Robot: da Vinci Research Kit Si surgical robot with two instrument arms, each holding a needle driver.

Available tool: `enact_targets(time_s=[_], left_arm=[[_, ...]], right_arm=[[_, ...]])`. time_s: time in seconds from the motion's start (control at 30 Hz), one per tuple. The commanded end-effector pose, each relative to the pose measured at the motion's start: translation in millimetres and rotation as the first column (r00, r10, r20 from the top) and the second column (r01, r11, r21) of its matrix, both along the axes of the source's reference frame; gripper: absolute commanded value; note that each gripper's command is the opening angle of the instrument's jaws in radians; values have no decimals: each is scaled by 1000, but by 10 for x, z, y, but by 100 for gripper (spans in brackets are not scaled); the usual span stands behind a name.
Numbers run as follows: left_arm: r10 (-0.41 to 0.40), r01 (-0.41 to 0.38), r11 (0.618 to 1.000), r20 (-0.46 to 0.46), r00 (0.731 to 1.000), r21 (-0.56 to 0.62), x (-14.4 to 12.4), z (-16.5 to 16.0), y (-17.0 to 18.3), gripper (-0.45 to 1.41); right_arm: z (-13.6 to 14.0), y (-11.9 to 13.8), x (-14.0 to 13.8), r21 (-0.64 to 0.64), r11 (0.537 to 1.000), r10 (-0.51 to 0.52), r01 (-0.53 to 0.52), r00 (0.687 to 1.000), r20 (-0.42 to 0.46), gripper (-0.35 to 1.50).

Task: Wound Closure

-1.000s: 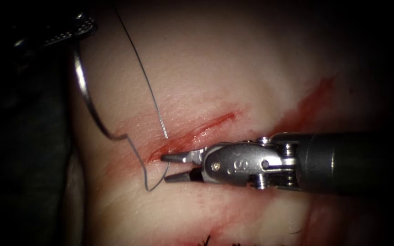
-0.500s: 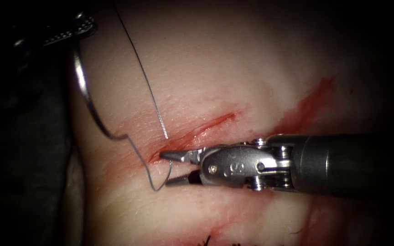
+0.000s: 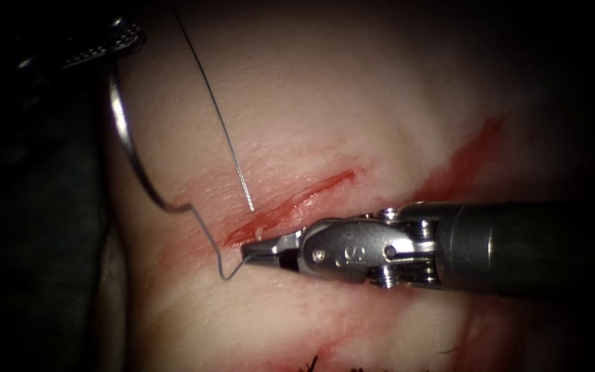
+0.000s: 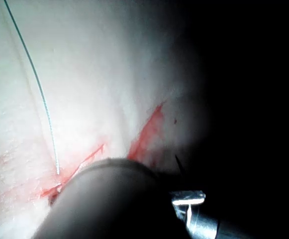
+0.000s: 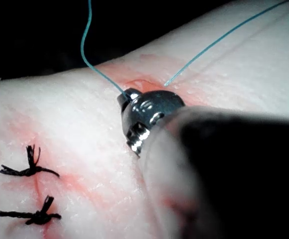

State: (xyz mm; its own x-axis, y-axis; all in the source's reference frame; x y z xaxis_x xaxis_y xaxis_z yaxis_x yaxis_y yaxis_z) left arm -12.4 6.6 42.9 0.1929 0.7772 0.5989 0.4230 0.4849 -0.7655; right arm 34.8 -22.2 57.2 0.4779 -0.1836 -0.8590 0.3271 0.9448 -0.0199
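Needle [image 3: 124,138]: curved, clear of the tissue [image 3: 325,117], lying along the tissue's edge at 9 to 10 o'clock from the cut [image 3: 290,203], well to the cut's left. Its upper end sits in the left gripper [image 3: 108,41] at 11 o'clock in the endoscope view; the serrated jaws are pinching the needle near that end. The needle's lower end meets the thread [image 3: 211,238] left of the cut.

Thread: from the needle's lower end it runs down toward 5 o'clock, bends into a small hook just left of the cut's left end and enters the right gripper [image 3: 251,252]. A second strand [image 3: 218,120] comes down from 12 o'clock and goes into the tissue just above the cut. In the right wrist view one teal strand meets the tool head and the other goes into the skin beside it.

Right gripper: jaws pressed together on the thread at the cut's left end, tip touching or just over the tissue; cannot tell which. A second ago these jaws stood spread with the thread loop between them; now closed on it. Shaft enters from 3 o'clock.

Cut: slanted, with red fluid [image 3: 463,162] along it and in a streak at 2 o'clock.

Two black knotted stitches [image 5: 30,169] show in the right wrist view, well apart from the tool.
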Motion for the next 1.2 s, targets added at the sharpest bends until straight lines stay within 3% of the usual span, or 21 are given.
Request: enact_targets(time_s=[0.03,0.2,0.5,0.53,0.73,0.97,1.03,1.07,1.1,1.17,1.2], left_arm=[[-2,2,1000,-1,1000,-3,-4,7,1,-45],[-5,5,1000,-12,1000,-23,-4,13,-1,-45],[38,-40,998,-60,997,-42,-22,32,-17,-45],[56,-59,997,-52,997,-49,-25,34,-19,-45],[114,-115,992,-15,993,-60,-31,35,-23,-45],[151,-150,987,7,989,-62,-39,32,-27,-45],[152,-151,987,8,988,-62,-41,32,-28,-45],[155,-154,986,10,988,-63,-42,33,-29,-45],[155,-154,986,10,988,-63,-42,33,-29,-45],[162,-161,985,11,987,-65,-43,34,-30,-45],[168,-167,984,7,986,-65,-44,35,-31,-45]], right_arm=[[-3,-1,4,17,1000,2,-2,1000,18,-35],[-14,-7,-15,97,995,24,-30,998,61,-35],[-81,-4,-51,262,961,62,-85,993,98,-35],[-99,-1,-60,294,951,65,-93,993,102,-35],[-140,18,-87,328,937,95,-122,991,97,-35],[-167,47,-136,340,904,226,-260,964,138,-35],[-167,50,-138,343,895,246,-285,957,152,-35],[-166,53,-138,312,909,243,-276,959,144,-11],[-166,53,-138,312,909,243,-276,959,144,-11],[-163,53,-133,314,914,225,-256,965,133,71],[-161,53,-130,324,913,216,-246,968,127,94]])
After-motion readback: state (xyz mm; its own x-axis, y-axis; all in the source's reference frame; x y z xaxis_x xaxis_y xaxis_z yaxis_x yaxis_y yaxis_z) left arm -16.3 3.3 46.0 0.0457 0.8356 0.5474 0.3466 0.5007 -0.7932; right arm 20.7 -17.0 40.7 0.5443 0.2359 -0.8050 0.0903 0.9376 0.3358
